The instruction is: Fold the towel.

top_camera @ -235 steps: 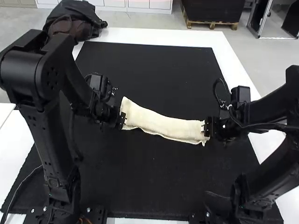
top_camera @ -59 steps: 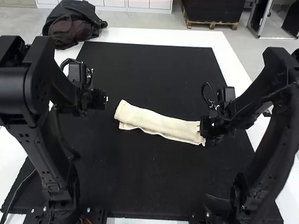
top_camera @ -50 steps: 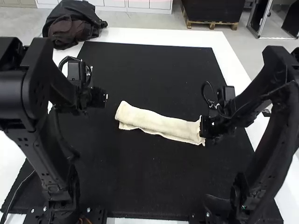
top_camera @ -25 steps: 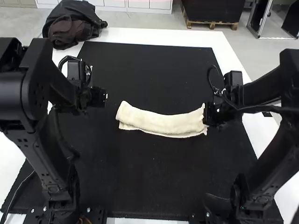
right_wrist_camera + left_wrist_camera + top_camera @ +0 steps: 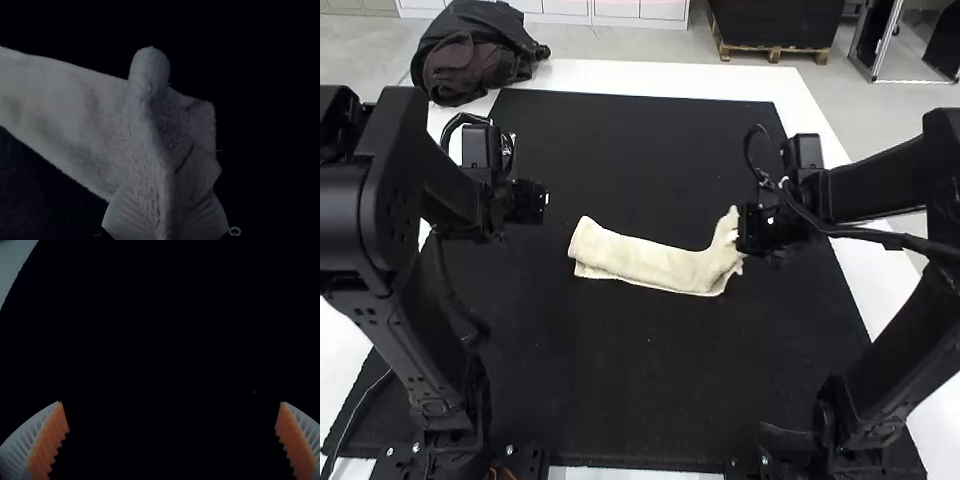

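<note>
On the black mat, the towel lies as a folded strip, its pinched end bunched between the right claw's fingers, their tips hidden by cloth, while the left claw is spread.

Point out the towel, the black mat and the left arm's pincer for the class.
Towel (image 5: 645, 264): high view, middle of its folded length.
Black mat (image 5: 620, 380): high view, its bare near half.
Left arm's pincer (image 5: 171, 402): left wrist view, midway between its fingertips.

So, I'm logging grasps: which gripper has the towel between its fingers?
The right gripper, shut on one end of the towel; the left gripper is open.
</note>
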### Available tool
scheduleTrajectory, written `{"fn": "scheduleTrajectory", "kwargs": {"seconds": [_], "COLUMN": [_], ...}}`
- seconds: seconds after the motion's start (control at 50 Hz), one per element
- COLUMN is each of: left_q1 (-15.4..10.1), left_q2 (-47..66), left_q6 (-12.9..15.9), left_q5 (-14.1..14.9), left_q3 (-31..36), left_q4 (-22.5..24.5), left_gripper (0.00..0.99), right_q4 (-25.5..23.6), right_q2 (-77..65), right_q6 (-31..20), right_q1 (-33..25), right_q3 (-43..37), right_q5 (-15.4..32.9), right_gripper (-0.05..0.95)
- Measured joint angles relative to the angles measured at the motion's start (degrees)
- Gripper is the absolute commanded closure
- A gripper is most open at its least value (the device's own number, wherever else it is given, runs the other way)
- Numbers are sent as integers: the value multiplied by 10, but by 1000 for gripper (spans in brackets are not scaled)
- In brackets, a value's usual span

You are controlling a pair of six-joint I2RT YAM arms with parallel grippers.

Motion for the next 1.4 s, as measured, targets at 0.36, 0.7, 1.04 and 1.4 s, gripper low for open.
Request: {"fn": "scheduleTrajectory", "kwargs": {"seconds": [0.36,0.7,1.04,1.4], "left_q1": [0,0,0,0], "left_q2": [0,-6,-22,-33], "left_q6": [-3,-7,-14,-24], "left_q5": [-15,-29,-35,-43], "left_q3": [0,0,-25,-33], "left_q4": [-1,-3,-2,3], "left_gripper": [28,28,28,28], "right_q4": [34,55,77,97], "right_q2": [44,110,166,221], "right_q6": [34,56,75,83], "right_q1": [82,151,212,244], "right_q3": [25,89,131,184], "right_q5": [-8,-9,-10,-12], "right_gripper": [925,925,925,925]}}
